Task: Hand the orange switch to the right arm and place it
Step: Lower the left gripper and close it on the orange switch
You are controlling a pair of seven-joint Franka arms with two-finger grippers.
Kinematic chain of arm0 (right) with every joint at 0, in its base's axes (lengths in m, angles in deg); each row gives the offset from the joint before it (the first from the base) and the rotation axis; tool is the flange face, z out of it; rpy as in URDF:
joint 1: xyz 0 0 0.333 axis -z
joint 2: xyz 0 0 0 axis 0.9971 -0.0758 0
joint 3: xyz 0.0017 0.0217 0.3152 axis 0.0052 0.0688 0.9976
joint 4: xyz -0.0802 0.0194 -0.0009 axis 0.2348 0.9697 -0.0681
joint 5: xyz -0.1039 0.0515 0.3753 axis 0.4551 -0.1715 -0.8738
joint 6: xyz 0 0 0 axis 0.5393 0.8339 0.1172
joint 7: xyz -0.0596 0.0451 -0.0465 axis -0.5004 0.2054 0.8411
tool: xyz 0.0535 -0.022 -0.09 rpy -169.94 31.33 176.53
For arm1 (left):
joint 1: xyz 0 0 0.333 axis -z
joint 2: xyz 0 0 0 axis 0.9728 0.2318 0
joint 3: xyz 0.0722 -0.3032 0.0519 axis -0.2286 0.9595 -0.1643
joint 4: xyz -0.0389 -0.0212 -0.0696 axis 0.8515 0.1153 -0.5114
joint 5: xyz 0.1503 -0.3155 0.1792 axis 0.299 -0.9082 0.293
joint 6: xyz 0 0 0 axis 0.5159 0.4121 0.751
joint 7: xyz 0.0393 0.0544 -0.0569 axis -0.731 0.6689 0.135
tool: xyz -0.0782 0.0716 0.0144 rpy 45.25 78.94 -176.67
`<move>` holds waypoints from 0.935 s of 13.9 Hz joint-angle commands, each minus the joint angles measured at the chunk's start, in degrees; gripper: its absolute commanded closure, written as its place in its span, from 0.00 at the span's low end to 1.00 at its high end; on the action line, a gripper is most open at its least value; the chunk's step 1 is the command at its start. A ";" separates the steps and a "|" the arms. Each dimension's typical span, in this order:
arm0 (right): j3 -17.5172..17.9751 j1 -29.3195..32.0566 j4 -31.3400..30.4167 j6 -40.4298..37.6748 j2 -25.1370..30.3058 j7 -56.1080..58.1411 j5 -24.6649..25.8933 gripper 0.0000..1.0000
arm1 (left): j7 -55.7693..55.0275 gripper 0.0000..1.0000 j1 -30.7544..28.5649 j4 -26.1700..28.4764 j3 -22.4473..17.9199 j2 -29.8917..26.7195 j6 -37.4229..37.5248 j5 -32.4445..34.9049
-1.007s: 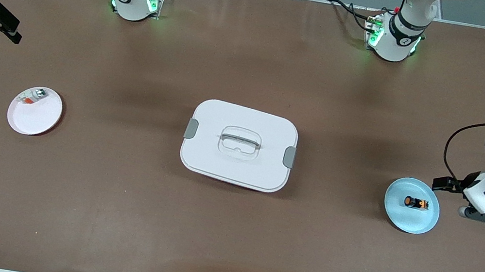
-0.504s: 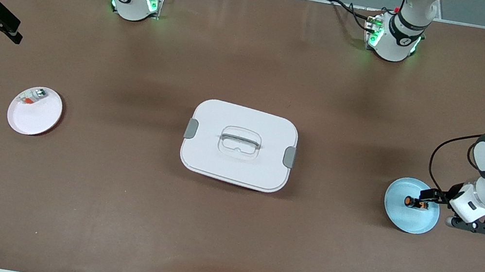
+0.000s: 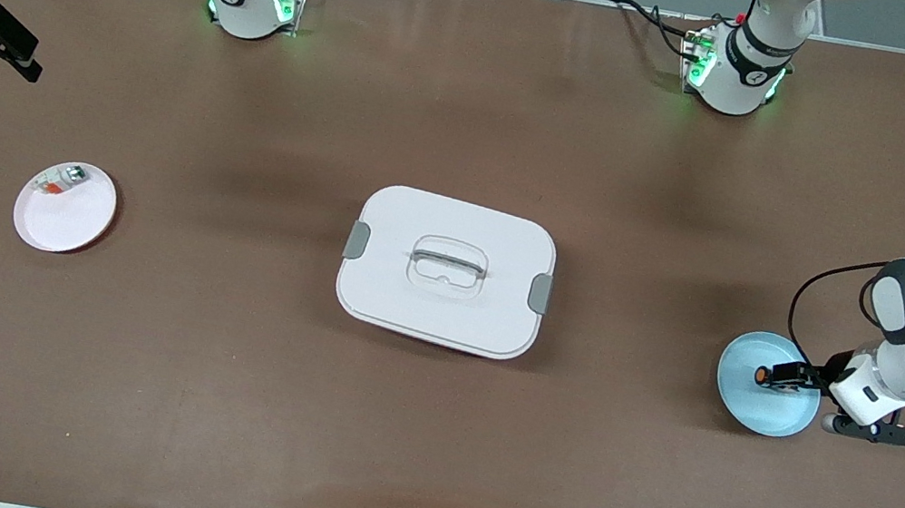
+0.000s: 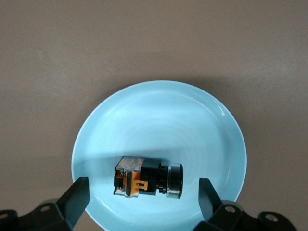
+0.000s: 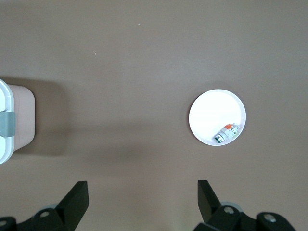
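Here, two plates and one white lidded box [image 3: 446, 271] on the surface [image 3: 422, 433], one orange switch [image 4: 148, 177] lying on the blue plate [image 4: 159, 110] at the left arm's end, left pincer [image 4: 143, 204] spread open over it, fingers either side without touching, right pincer [image 5: 143, 204] open, waiting high over the bare surface, pink plate [image 3: 74, 220] with one silvery part [image 3: 60, 181] at its 11 o'clock rim.

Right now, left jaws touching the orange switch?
Apart. The left wrist view shows the left gripper open, with plate visible between each jaw and the orange switch.

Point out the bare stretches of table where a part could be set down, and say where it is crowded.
Bare brown table lies between the pink plate and the white lidded box, between that box and the blue plate, and all along the edge nearest the front camera. It is crowded at the blue plate: the orange switch lies on it, and the open left claw is over it.
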State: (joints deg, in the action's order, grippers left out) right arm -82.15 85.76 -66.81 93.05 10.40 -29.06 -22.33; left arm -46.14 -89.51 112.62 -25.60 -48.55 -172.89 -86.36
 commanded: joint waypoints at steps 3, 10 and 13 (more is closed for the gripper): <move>0.16 0.24 -0.94 -0.01 1.11 0.26 0.70 0.00 | 0.55 0.00 0.00 0.71 0.17 1.22 -0.34 -0.82; 0.16 0.15 -0.86 -0.01 1.11 0.26 0.70 0.00 | 0.91 0.00 -0.71 0.62 0.17 3.25 -0.43 -0.12; 0.16 0.07 -0.86 -0.01 1.11 0.26 0.70 0.00 | 0.91 0.00 -0.71 0.45 0.17 3.68 -0.60 -0.03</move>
State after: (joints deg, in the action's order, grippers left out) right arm -82.15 85.76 -66.86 93.05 10.40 -29.06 -22.33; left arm -46.05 -89.91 113.23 -25.58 -45.24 -172.89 -86.36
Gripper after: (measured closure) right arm 0.000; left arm 0.000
